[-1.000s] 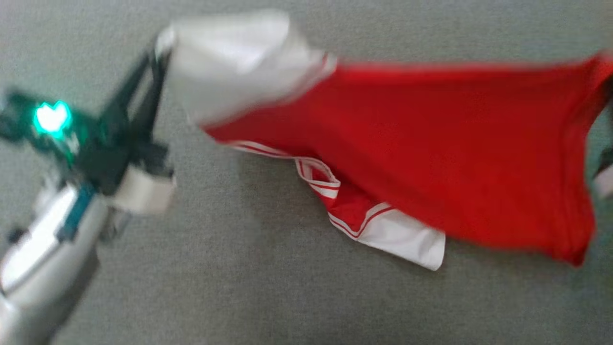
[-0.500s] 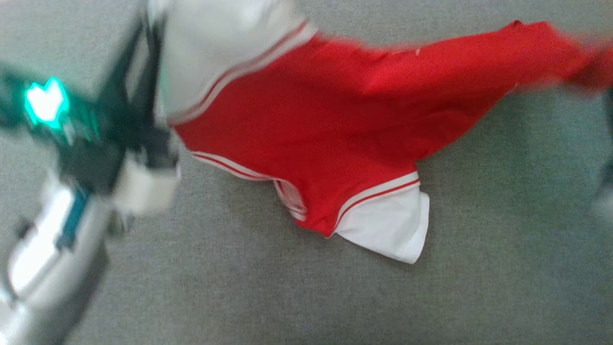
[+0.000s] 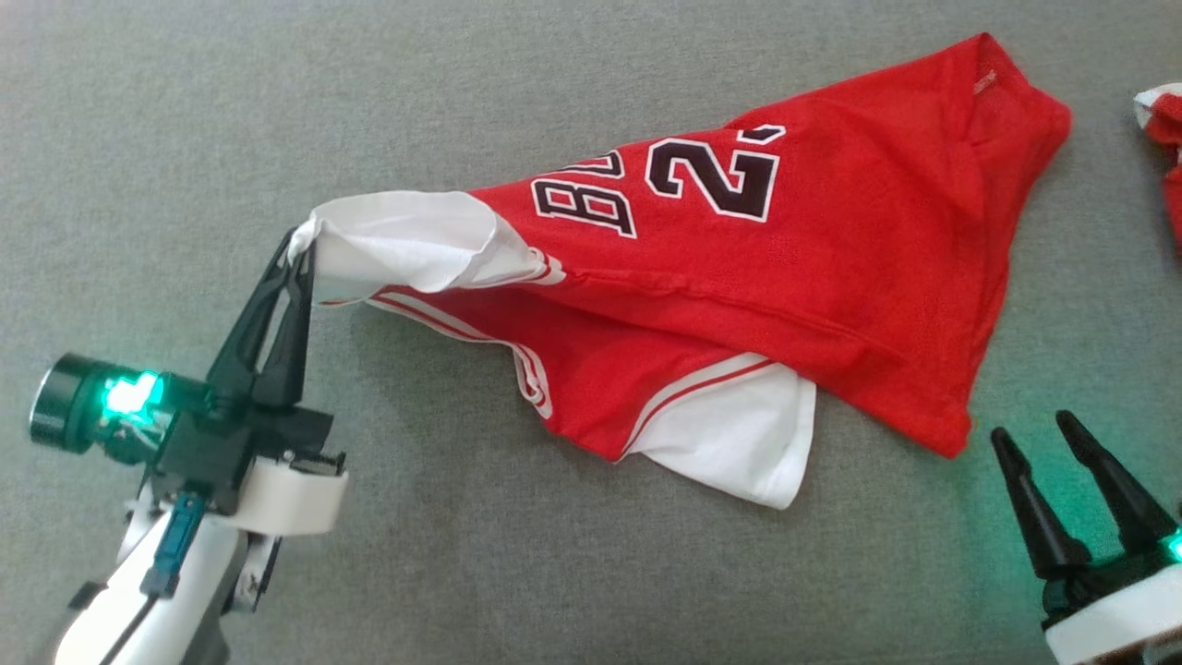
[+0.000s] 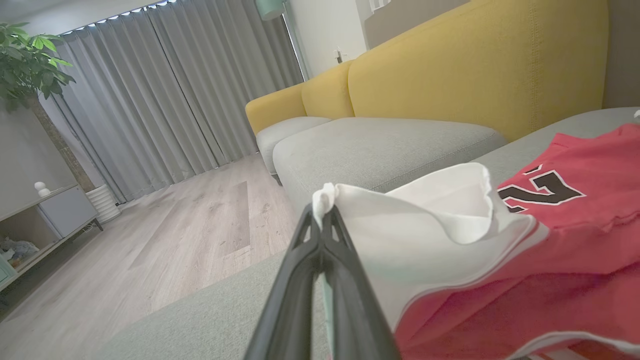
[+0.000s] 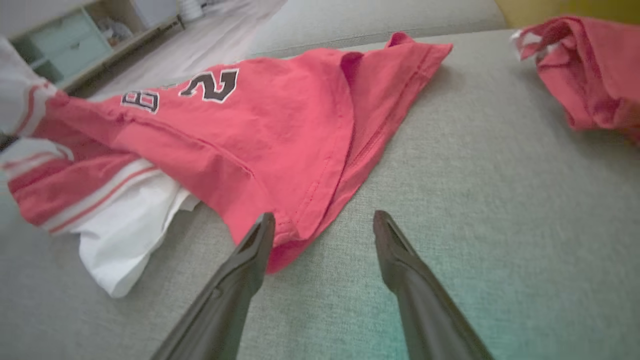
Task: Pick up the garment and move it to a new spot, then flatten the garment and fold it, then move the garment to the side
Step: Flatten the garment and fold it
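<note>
The garment [image 3: 739, 268] is a red jersey with white sleeves and dark numerals, lying crumpled on the grey sofa cushion [image 3: 462, 573]. My left gripper [image 3: 300, 247] is shut on the edge of a white sleeve [image 4: 400, 225] and holds it lifted off the cushion at the garment's left end. My right gripper [image 3: 1032, 427] is open at the lower right, just off the garment's red bottom corner [image 5: 285, 245], with nothing between its fingers. In the right wrist view its two fingers [image 5: 250, 250] straddle bare cushion beside that corner.
Another red and white piece of clothing [image 3: 1163, 148] lies at the right edge of the cushion. The left wrist view shows a yellow sofa back [image 4: 475, 65], grey seat cushions, a wooden floor [image 4: 150, 240], curtains and a low cabinet [image 4: 45, 215].
The right gripper has let go of the garment's right end and now stands open below it. The garment has dropped onto the cushion. The left gripper keeps its hold on the sleeve.
</note>
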Robot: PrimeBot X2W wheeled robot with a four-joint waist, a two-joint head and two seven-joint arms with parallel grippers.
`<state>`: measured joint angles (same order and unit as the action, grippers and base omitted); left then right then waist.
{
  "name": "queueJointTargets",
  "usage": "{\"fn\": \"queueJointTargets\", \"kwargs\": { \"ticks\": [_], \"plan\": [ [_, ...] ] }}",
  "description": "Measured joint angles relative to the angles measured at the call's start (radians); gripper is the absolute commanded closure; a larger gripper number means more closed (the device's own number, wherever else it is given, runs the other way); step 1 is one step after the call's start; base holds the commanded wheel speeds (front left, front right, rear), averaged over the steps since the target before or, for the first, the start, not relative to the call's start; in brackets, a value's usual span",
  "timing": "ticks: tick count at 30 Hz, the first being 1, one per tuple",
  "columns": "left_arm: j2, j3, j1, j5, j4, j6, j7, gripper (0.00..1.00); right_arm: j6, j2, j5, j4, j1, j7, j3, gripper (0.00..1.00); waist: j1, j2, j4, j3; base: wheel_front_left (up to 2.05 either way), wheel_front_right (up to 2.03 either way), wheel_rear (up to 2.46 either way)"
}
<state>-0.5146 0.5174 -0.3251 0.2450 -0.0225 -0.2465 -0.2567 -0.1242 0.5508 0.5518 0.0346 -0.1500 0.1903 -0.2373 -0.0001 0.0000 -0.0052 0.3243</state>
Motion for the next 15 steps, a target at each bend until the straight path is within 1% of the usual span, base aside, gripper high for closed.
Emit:
{"fn": "queueJointTargets", "kwargs": {
  "ticks": [3, 6, 9, 15],
  "plan": [
    [0.005, -0.008, 0.017, -0.010, 0.006, 0.000, 0.000, 1.00, 0.000, 0.002, 0.173, -0.024, -0.015, -0.011, -0.005, 0.00, 0.0000, 0.0000, -0.003, -0.009, 0.00, 0.00, 0.00],
    [0.014, -0.018, 0.025, -0.015, 0.009, 0.007, 0.000, 1.00, 0.000, 0.004, 0.351, -0.046, -0.016, -0.047, -0.027, 0.00, 0.0000, 0.0000, -0.003, -0.012, 0.00, 0.00, 0.00],
    [0.025, -0.023, 0.024, -0.030, 0.010, 0.010, 0.000, 1.00, 0.000, -0.001, 0.493, -0.049, -0.007, -0.066, -0.051, 0.00, 0.0000, 0.0000, 0.000, -0.010, 0.00, 0.00, 0.00],
    [0.046, -0.030, 0.023, -0.045, 0.009, 0.036, 0.000, 1.00, 0.000, -0.021, 0.696, -0.028, 0.059, -0.110, -0.089, 0.00, 0.0001, 0.0000, 0.011, 0.000, 0.00, 0.00, 0.00]
  ]
}}
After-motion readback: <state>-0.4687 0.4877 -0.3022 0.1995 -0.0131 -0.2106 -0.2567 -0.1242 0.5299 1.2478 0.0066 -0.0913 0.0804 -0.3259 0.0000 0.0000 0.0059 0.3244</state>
